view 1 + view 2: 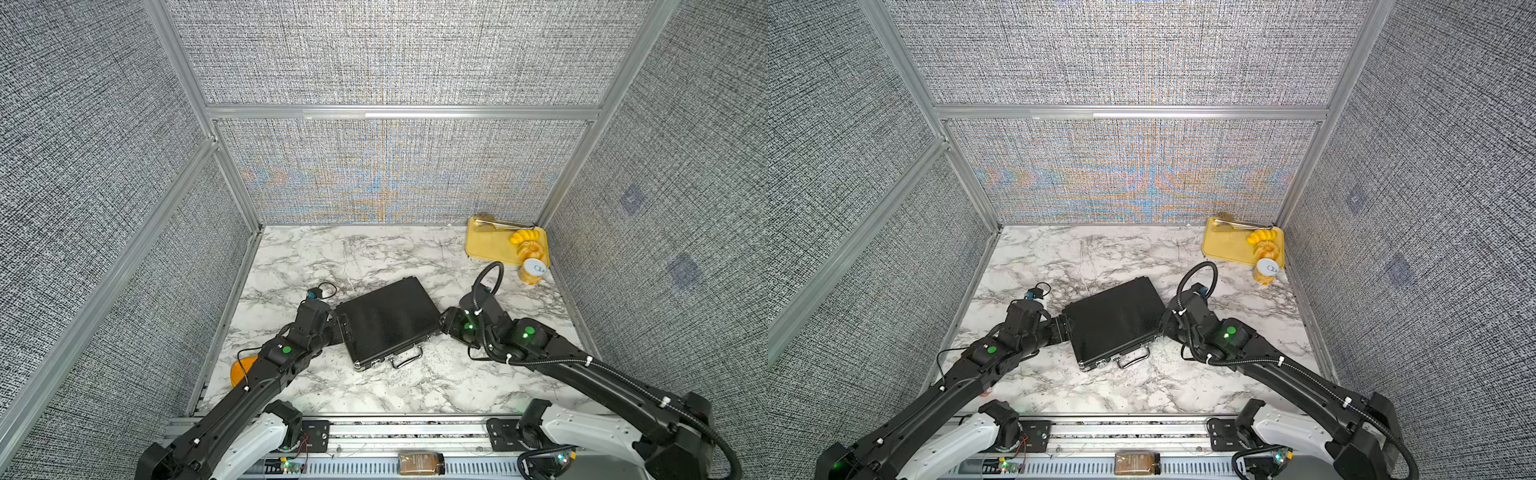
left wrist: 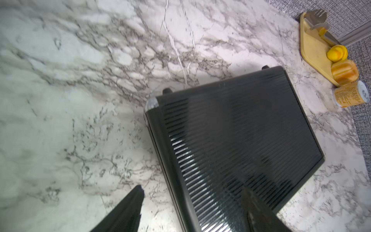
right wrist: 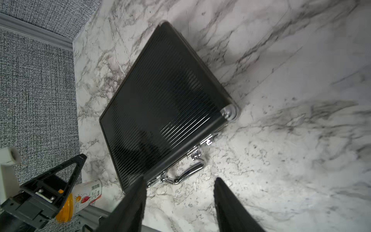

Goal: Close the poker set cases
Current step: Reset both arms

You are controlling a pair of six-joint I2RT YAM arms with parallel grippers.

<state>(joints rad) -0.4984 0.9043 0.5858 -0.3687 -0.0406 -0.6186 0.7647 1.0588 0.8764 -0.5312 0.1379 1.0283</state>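
Case, top views: a black ribbed briefcase-style case [image 1: 388,322] [image 1: 1115,318] with silver edges is seen in both top views. It lies flat and shut near the middle of the white marble-patterned table [image 1: 332,257], turned at an angle, with its silver handle [image 1: 407,358] towards the near edge.
Left gripper, top views: the left gripper [image 1: 340,328] is placed at the case's left side; its jaw gap is not made out from here.
Right gripper, top views: the right gripper [image 1: 444,323] is placed just beside the case's right side.
Far right corner, top views: a yellow plastic tray [image 1: 486,247] carrying yellow ridged items and a metal tool is set there. A yellow jar with a white lid [image 1: 533,272] stands just beside its near edge, well apart from the case.
Left gripper, left wrist view: the jaws are spread wide and nothing is clamped. One finger [image 2: 128,209] is seen over bare table and its partner over the ribbed lid, with the case's side edge between them; contact cannot be judged.
Case, left wrist view: the lid is seen down on the base.
Right gripper, right wrist view: the jaws are parted and released, and nothing is held. The whole handle is seen beyond the fingertips.
Case, right wrist view: a silver latch [image 3: 208,141] is seen on the handle side, near a rounded silver corner.
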